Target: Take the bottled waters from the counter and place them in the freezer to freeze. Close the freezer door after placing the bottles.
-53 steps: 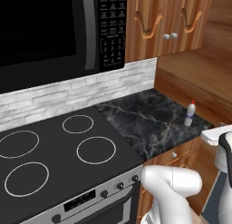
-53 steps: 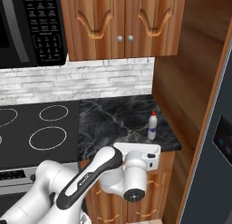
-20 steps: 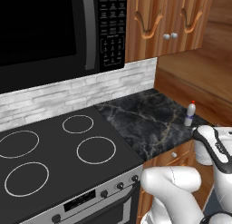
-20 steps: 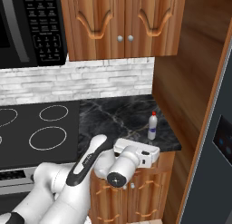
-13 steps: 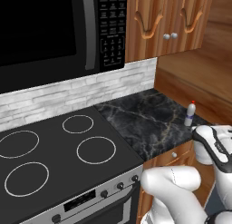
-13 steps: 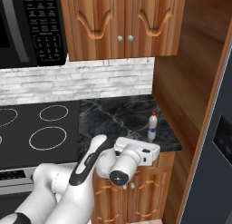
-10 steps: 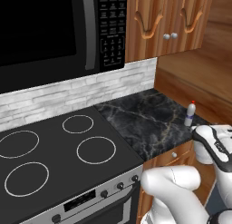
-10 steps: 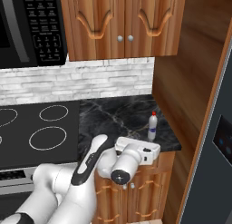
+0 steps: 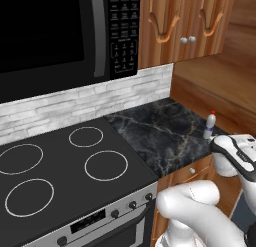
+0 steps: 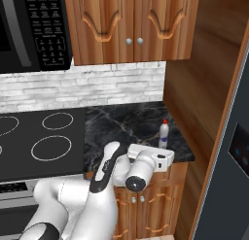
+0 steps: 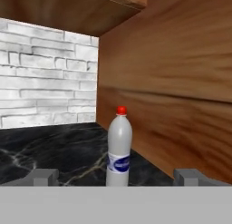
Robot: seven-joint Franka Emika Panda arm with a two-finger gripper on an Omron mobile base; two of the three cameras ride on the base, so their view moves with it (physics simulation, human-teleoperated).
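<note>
A small whitish clear-plastic bottle with a red cap and a bluish-purple label (image 11: 119, 148) stands upright on the black marble counter with pale veins (image 10: 121, 125), near its front right corner and close to the tall reddish-brown wooden side panel (image 10: 204, 78). In the hand view the bottle sits straight ahead, centred between the two dark finger tips, whose bases are cut off by the lower edge; the two-finger gripper (image 11: 116, 177) has its fingers spread wide apart, one on each side of the bottle, holding nothing. Whether the fingers reach as far as the bottle cannot be told from this angle. In the right base view the white arm's wrist and hand block the counter's front edge just below the bottle, and the finger tips themselves are hard to make out there. In the left base view the bottle is tiny at the counter's far right, with the white hand just beside it and partly cut off by the frame edge. Left of the counter lies a black glass stovetop with white rings (image 9: 60, 163). Behind runs a pale grey brick backsplash (image 10: 87, 91), with a black microwave (image 9: 60, 36) above the stove and wooden wall cabinets with small round knobs (image 10: 131, 25) above the counter. A dark slate-blue appliance panel (image 10: 231, 161) stands at the far right, only partly in frame.
</note>
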